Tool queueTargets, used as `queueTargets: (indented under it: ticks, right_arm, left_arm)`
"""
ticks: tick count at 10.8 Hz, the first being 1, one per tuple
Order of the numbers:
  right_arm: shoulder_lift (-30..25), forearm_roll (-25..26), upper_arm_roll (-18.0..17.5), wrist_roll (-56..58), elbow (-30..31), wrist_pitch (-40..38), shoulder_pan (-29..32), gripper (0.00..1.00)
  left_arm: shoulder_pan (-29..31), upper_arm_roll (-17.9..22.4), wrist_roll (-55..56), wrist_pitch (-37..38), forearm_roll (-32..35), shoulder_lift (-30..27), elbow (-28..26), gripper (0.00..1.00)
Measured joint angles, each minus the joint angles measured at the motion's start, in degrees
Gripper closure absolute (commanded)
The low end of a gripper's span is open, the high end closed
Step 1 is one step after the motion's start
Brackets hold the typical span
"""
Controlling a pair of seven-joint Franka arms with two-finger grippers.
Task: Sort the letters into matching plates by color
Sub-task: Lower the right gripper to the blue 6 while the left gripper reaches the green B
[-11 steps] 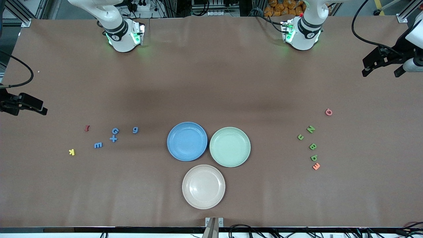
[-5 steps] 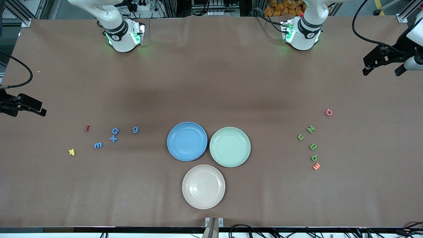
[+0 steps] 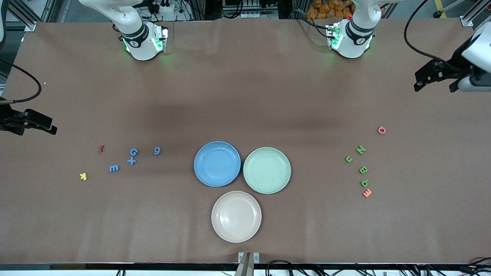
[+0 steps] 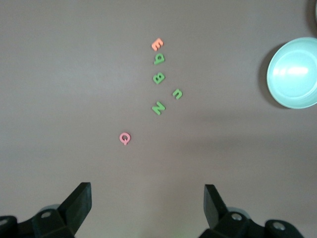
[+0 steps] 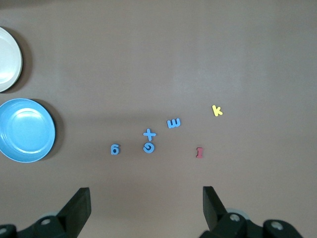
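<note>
Blue letters (image 3: 131, 157) sat loose toward the right arm's end, green letters (image 3: 360, 165) toward the left's, all three plates (image 3: 217, 145) bare. Left gripper (image 4: 147, 198) and right gripper (image 5: 146, 198) hung spread and empty; each should've dropped squarely onto one tiny letter.

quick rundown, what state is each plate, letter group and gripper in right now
blue plate: empty, upright on the table
green plate: empty, just beside the blue plate
beige plate: empty, nearest the front camera
blue letters: loose on the table, toward the right arm's end, unsorted
green letters: loose on the table, toward the left arm's end, unsorted
left gripper: open, holding nothing
right gripper: open, holding nothing
</note>
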State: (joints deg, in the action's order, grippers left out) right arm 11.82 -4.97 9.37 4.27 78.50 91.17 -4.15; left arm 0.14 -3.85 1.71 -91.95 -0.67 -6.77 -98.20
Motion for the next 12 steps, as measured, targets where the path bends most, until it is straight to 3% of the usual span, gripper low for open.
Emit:
queueTargets:
  ticks: [5, 9, 12]
  right_arm:
    - [0.1, 0.0, 0.0, 0.4, 1.8, 0.9, 0.1, 0.0]
    - [0.2, -0.3, -0.6, -2.1, 9.1, 8.1, -0.7, 0.0]
    - [0.2, -0.4, -2.3, -11.9, 16.7, 15.8, -3.2, 0.0]
  left_arm:
    - [0.0, 0.0, 4.9, -6.1, -0.2, 6.7, -4.4, 0.0]
    - [0.0, 0.1, 14.2, -19.1, -0.2, 8.8, -14.0, 0.0]
    - [0.1, 0.1, 21.3, -23.6, -0.2, 13.2, -15.3, 0.0]
